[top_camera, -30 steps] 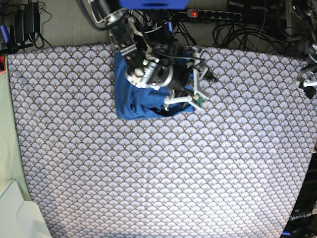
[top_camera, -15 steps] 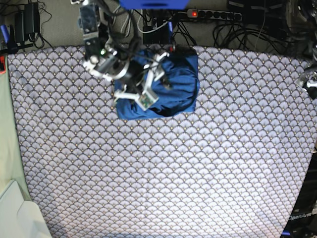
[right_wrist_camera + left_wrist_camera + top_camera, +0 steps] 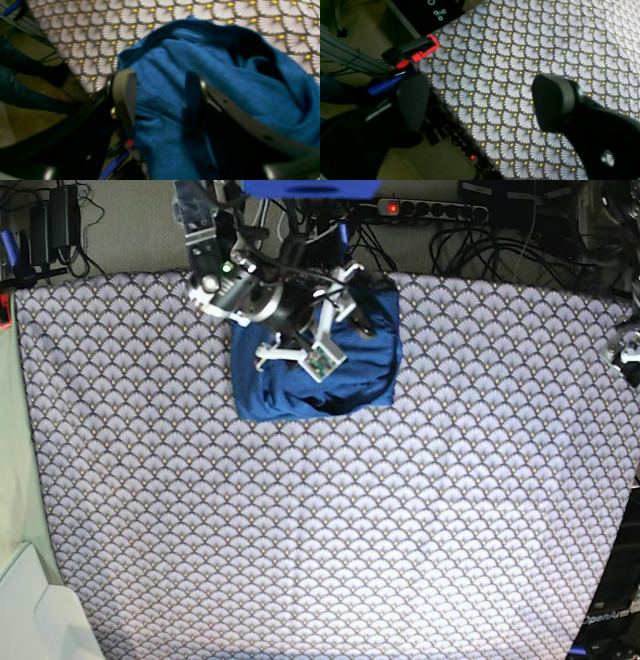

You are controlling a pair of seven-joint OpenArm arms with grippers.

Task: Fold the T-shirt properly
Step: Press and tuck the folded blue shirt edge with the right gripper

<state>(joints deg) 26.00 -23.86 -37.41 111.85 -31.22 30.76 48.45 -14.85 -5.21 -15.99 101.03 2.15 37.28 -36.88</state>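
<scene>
We see the T-shirt [image 3: 345,370] on the counter [image 3: 330,530] near its far edge, the right hand [image 3: 330,330] above it.

A fan-patterned cloth [image 3: 330,530] covered the table. Behind it lay a power strip [image 3: 425,209] with a lit red switch, tangled cables [image 3: 510,240], and beige floor [image 3: 130,230].

t-shirt [image 3: 360,355]: soft matt blue knit | tablecloth [image 3: 400,530]: printed matt cloth

White lettering "OpenArm" stands on a dark panel [image 3: 610,620] just beyond the patterned tablecloth's [image 3: 330,530] lower right corner. The word is wholly in view. No other text is legible.
</scene>
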